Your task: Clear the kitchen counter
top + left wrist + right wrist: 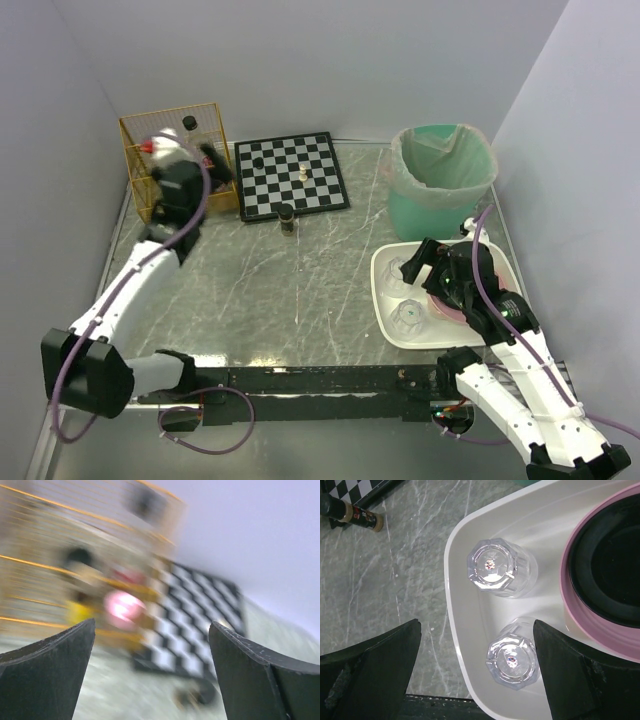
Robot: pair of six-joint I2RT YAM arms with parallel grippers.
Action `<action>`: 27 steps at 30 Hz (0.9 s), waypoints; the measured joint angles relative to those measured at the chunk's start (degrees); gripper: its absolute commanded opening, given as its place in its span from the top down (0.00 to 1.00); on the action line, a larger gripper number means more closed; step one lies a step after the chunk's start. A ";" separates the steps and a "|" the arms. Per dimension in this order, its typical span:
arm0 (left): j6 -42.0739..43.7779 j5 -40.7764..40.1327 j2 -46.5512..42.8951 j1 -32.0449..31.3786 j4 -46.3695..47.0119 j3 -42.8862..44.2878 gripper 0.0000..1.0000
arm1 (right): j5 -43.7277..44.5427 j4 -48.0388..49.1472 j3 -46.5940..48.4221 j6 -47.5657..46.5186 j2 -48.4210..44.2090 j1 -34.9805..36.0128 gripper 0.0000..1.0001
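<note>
Left wrist view: left claw [152, 627] apart at the yellow wire basket [45, 565]; right claw [476, 626] apart too. Small dark bottle [288, 218] likely goes next.

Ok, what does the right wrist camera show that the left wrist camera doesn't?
Only the right wrist view: the white tray holding two clear glasses and a pink bowl with a black inside.
Only the left wrist view, badly blurred: the yellow wire basket with things inside.
Both: the chessboard, the kitchen counter, and probably the dark bottle, which is only a smear in the left view. Each view also shows its own open tool, the left tool and the right tool.
</note>
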 measured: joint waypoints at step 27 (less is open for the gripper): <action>4.31 1.31 32.83 -22.67 13.00 1.70 0.18 | -0.17 0.46 0.00 0.33 -0.26 0.00 0.00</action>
